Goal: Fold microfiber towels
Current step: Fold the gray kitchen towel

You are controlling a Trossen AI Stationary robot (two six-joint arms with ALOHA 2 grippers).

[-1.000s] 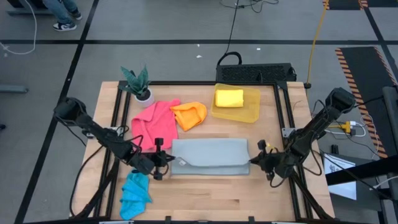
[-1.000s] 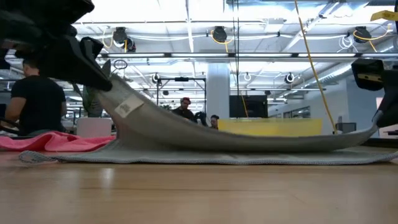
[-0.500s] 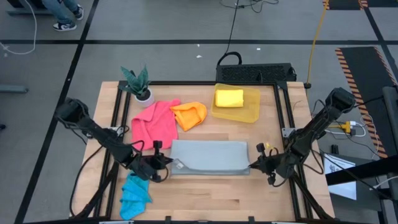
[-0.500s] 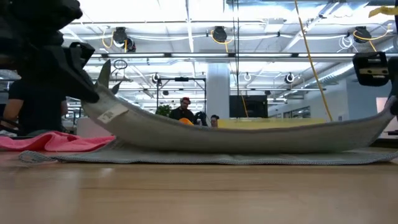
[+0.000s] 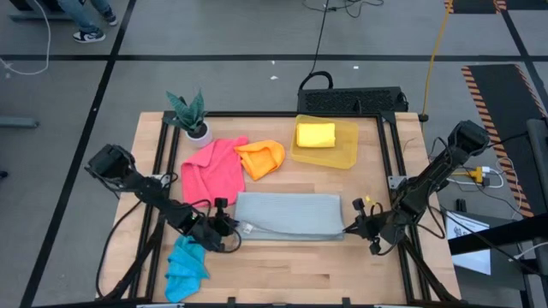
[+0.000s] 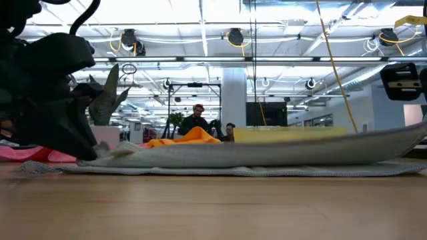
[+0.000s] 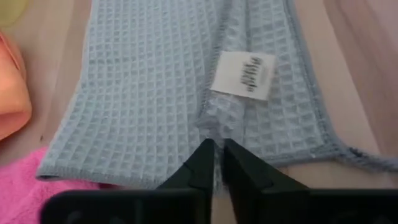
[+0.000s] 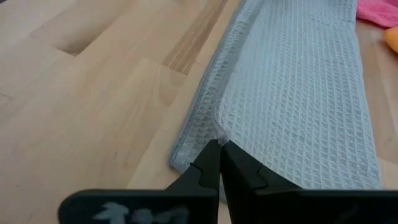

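The grey towel (image 5: 288, 216) lies folded lengthwise on the wooden table's middle, with a white label (image 7: 244, 74) near its left end. My left gripper (image 5: 229, 230) is low at that left end and slightly open. My right gripper (image 5: 350, 227) is shut on the right end. The pink towel (image 5: 214, 169) and the orange towel (image 5: 261, 158) lie crumpled behind it. The blue towel (image 5: 186, 263) lies bunched at the near left. The folded yellow towel (image 5: 315, 134) rests in the bin. My left gripper is at the grey towel's left end, by a raised ridge of cloth (image 7: 212, 127), just short of the label. Its fingers slant down from the table's left. That end lies down on the layer beneath (image 6: 120, 152). My right gripper pinches the grey towel's right end at the upper layer's loose near corner between its two fingers. They slant down from the table's right and lie along the towel. The upper layer's right end (image 6: 407, 137) is held a little above the layer on the table.
A translucent yellow bin (image 5: 342, 154) stands at the far right of the table and a small potted plant (image 5: 190, 115) at the far left corner. Bare wood runs along the near edge (image 5: 300, 274). People show in the room behind.
My left gripper has sunk toward the table with the grey towel's left end. The upper layer, which rose steeply to it, now lies nearly flat on the lower one. The towel's right end has stayed with my right gripper.
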